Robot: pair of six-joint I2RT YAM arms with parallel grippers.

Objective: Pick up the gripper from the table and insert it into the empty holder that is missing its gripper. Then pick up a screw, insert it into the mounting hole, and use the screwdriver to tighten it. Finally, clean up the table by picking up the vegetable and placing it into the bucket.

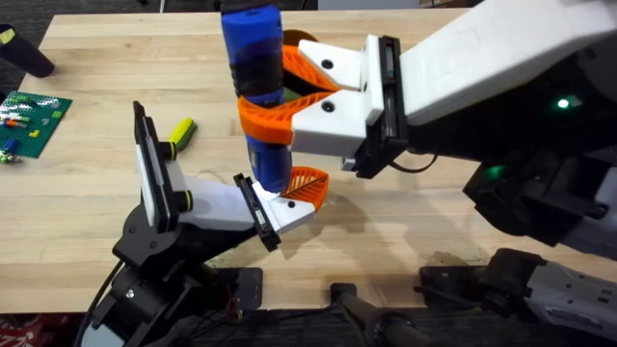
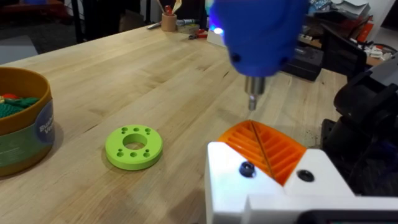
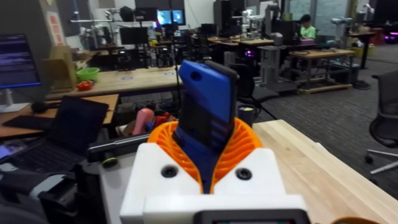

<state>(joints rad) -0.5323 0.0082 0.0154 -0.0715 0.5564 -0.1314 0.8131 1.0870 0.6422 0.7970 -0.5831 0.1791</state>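
Your screwdriver (image 1: 258, 92) stands upright directly over the holder (image 1: 217, 205), blocking any approach from above. The table (image 1: 87, 193) to its left lies open, apart from a yellow-green marker (image 1: 181, 134), a green toy-brick board and a dark cup.

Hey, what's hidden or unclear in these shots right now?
Overhead: the screwdriver, held in the right claw, hides its own tip over the gripper.
Left wrist: the bucket is cut off by the frame edge, contents unclear.
Right wrist: the right claw hides the screwdriver's lower end.
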